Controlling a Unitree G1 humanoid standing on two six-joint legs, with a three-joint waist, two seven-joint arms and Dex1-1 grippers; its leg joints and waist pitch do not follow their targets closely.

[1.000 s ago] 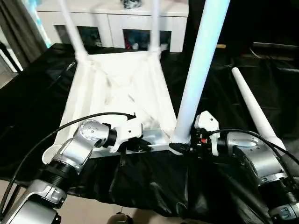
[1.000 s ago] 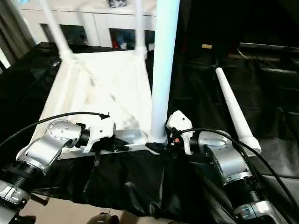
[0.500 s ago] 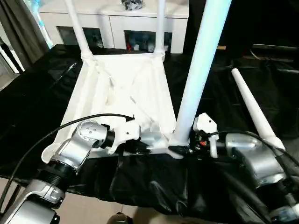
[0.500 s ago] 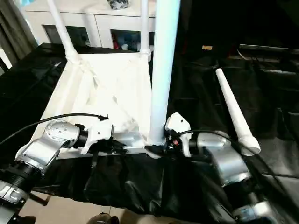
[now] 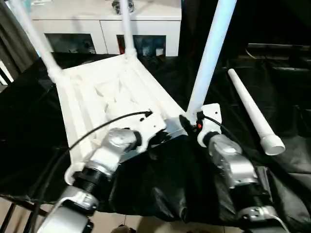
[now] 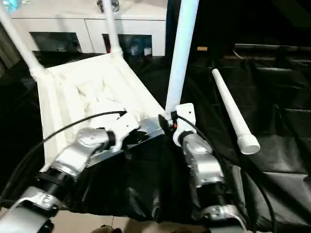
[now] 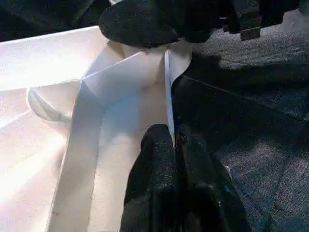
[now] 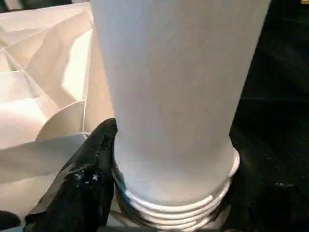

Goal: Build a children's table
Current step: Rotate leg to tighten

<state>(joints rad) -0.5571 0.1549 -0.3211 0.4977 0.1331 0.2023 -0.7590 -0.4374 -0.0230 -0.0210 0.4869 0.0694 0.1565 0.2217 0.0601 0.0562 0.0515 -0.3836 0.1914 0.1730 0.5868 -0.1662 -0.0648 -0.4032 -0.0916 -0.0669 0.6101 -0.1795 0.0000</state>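
Observation:
The children's table lies upside down: its white ribbed tabletop rests on a black cloth. Two white legs stand in its far corners. A third leg stands upright in the near right corner socket. My right gripper is closed around this leg's base, and one black finger presses beside the threaded end of the leg. My left gripper is shut on the tabletop's thin near rim, close to that corner. Another leg lies loose on the cloth to the right.
A white cabinet with glass doors stands behind the table. The black cloth drapes over the near edge between my forearms. Grey curtain hangs at the far left.
The tabletop has swung around: its near right corner, with the upright leg and both grippers, has moved away from me. My view has shifted too. The loose leg stays put.

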